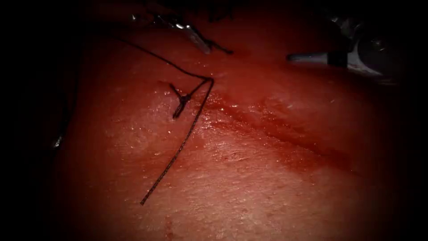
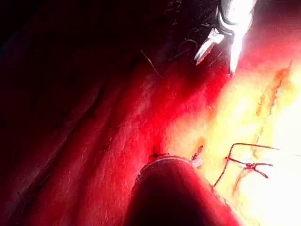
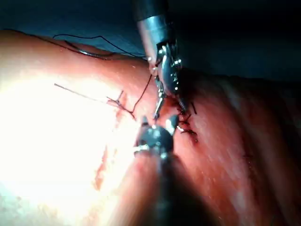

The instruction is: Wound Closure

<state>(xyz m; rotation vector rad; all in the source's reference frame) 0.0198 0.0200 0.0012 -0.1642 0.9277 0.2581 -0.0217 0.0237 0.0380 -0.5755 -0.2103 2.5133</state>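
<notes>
Beside the knot, left tool open, right tool parted, empty, needle seen from right wrist

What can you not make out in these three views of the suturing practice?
Left arm's thin metal pincer: whether it grips the dark braided thread is too small and shadowed in the endoscope view.
Curved steel needle: cannot be placed; the thread's far end runs into that view's dark edge.
Right arm's silver pincer, open and empty: blurred in its own wrist view.
</notes>
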